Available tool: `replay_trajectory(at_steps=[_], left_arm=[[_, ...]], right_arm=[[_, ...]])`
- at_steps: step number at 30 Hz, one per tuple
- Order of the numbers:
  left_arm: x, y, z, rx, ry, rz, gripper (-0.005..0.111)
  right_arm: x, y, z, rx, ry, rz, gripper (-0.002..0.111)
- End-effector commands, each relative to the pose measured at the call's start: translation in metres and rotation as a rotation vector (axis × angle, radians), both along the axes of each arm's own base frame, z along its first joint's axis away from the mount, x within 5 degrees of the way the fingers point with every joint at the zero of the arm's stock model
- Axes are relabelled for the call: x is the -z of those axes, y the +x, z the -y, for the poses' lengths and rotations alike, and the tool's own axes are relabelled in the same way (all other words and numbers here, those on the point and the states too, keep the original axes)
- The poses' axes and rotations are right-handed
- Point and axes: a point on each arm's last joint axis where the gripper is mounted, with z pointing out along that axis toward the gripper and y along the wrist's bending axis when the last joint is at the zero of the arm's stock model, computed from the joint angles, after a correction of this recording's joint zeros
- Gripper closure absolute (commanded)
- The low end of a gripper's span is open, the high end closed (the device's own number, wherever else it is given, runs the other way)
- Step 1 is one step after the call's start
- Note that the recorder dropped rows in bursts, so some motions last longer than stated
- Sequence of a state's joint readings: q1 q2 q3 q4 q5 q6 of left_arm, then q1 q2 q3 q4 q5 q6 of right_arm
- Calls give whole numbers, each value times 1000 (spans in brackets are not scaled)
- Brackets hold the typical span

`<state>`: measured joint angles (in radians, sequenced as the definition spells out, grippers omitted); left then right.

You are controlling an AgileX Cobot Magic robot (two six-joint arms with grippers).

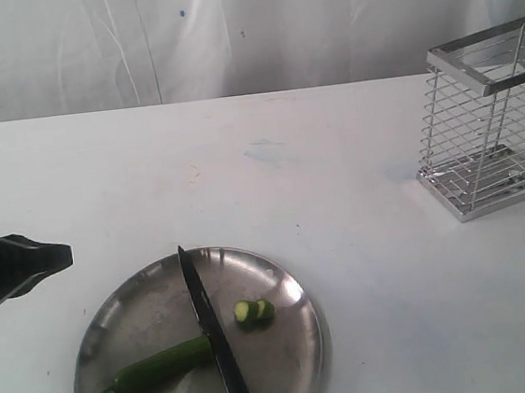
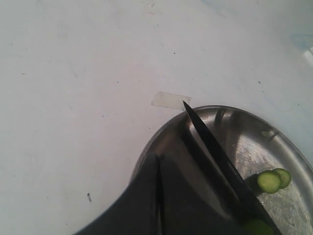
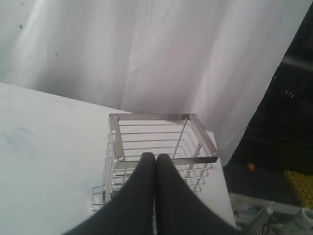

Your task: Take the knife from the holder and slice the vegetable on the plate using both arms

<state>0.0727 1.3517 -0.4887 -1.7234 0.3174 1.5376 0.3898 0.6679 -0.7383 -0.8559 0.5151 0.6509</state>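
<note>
The steel plate [image 1: 142, 298] sits at the table's front left. On it lies the dark green vegetable [image 1: 163, 365], with two cut slices [image 1: 254, 312] beside its cut end. The knife [image 1: 213, 333] rests across the vegetable, blade tip pointing away, and no gripper holds it. My left gripper [image 1: 62, 258] hovers shut and empty left of the plate. In the left wrist view its shut tips [image 2: 157, 161] are over the plate rim [image 2: 274, 142], next to the knife blade [image 2: 210, 142]. The wire holder [image 1: 495, 130] stands empty at the far right. My right gripper [image 3: 155, 157] is shut in front of the holder [image 3: 149, 117].
A small strip of clear tape [image 2: 170, 100] is stuck to the white table beyond the plate. A white curtain [image 1: 245, 29] hangs behind the table. The holder stands close to the table's right edge, with dark floor and clutter [image 3: 288, 186] beyond it.
</note>
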Motion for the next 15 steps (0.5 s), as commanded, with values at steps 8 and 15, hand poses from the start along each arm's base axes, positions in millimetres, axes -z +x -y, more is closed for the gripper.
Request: replay_trajectory(at_steps=[8, 15], left_arm=[[10, -12, 6, 26, -47, -35, 107], [15, -17, 6, 29, -52, -56, 107]], right_arm=[[45, -59, 31, 87, 188, 168, 108], [67, -82, 25, -53, 408, 128, 108]])
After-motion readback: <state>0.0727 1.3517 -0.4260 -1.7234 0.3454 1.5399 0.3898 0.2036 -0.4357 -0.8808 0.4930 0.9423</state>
